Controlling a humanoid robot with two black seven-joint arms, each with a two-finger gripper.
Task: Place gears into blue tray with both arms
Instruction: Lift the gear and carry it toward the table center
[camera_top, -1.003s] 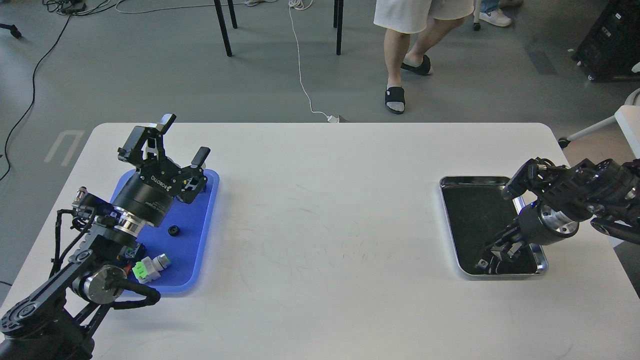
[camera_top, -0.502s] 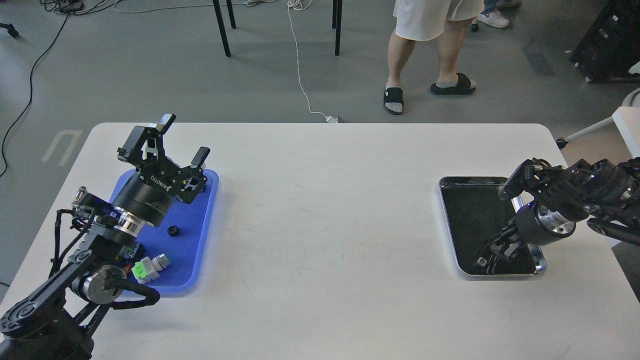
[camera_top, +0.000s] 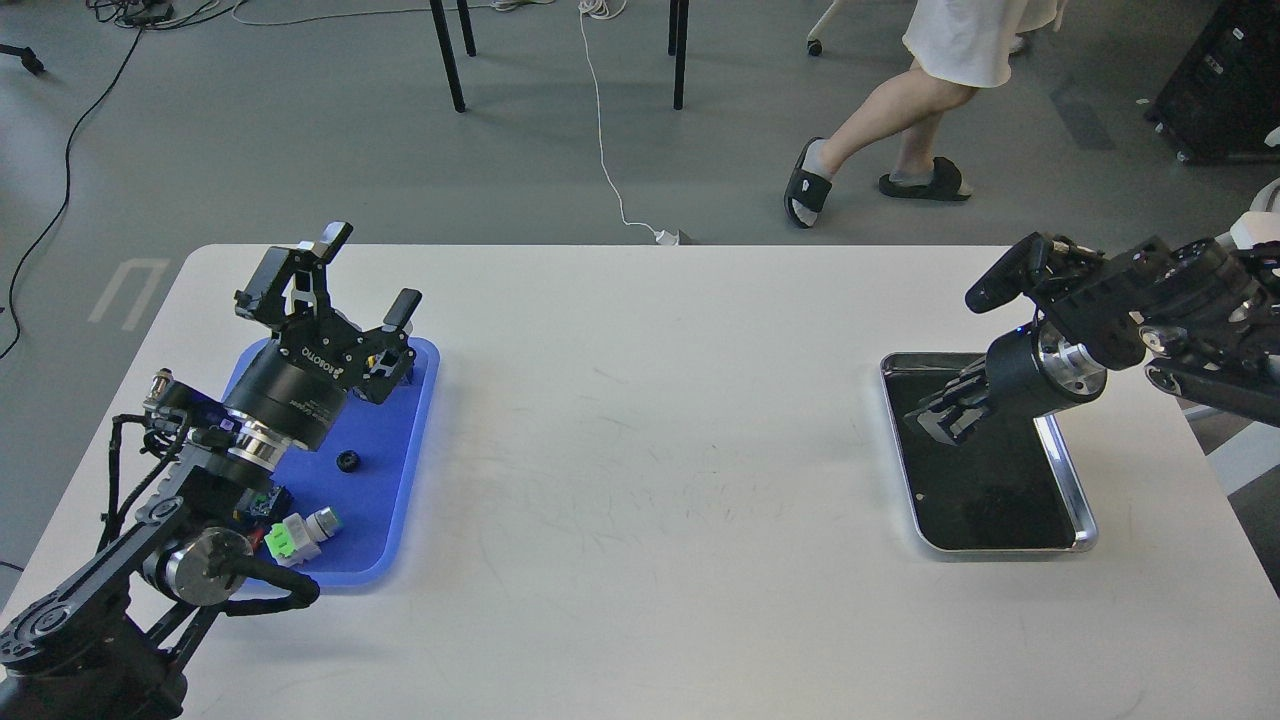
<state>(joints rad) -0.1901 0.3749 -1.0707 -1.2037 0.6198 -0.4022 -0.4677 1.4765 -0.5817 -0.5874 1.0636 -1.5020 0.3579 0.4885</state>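
Note:
The blue tray (camera_top: 400, 430) lies at the table's left side. One small black gear (camera_top: 347, 461) rests on its floor. My left gripper (camera_top: 368, 275) hovers over the tray's far end, open, with nothing between its spread fingers. My right gripper (camera_top: 930, 418) hangs above the far left part of a steel tray (camera_top: 1068, 470) on the right. Its dark fingers blend into the tray's black floor, so I cannot tell them apart or see whether they hold a gear. No second gear shows.
A green-and-white connector block (camera_top: 283, 540) and a grey cylindrical part (camera_top: 323, 521) lie at the blue tray's near end, beside my left arm. A person's legs (camera_top: 880, 110) move on the floor beyond the table's far edge.
My right gripper has lifted from the near end of the steel tray and moved toward its far left. The left arm has barely moved. The person has stepped to the right.

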